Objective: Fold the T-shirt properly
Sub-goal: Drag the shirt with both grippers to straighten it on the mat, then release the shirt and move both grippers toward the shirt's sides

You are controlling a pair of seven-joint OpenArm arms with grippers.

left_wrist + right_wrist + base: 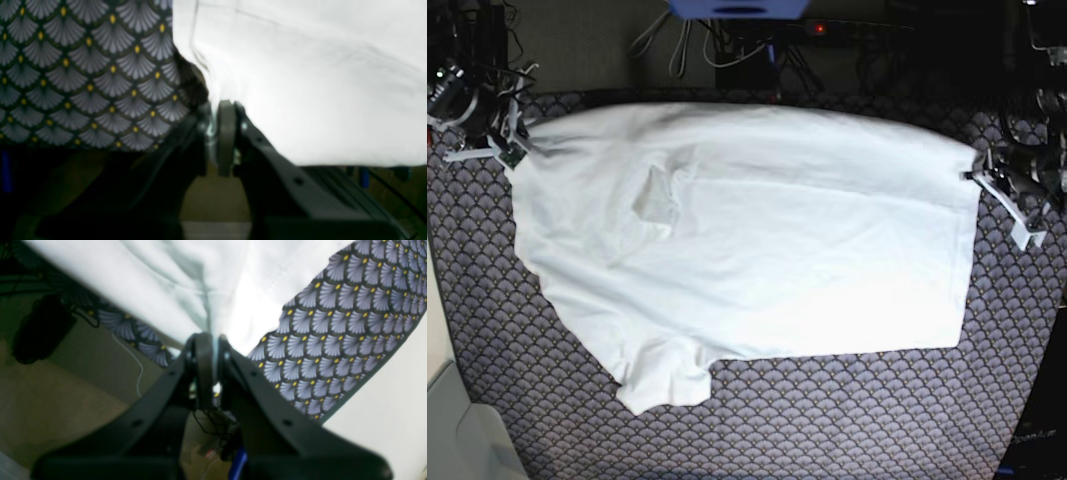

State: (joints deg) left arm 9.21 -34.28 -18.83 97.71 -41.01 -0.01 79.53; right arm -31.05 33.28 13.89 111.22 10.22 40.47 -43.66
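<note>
The white T-shirt [757, 240] lies spread sideways on the scale-patterned tablecloth [847, 420], neck [659, 200] to the left and hem to the right. One sleeve [667, 382] sticks out at the front left. My left gripper [975, 174] is at the far right corner of the hem, shut on the fabric. In the left wrist view, its jaws [224, 111] pinch the white cloth [317, 83]. My right gripper [517, 142] is at the far left, shut on the shirt's shoulder edge. In the right wrist view [213, 340], fabric [173, 283] bunches between the jaws.
The table's far edge runs just behind the shirt, with cables, a power strip [847, 28] and a blue object [737, 8] beyond it. A white surface [452, 420] borders the cloth at the front left. Bare patterned cloth lies in front of the shirt.
</note>
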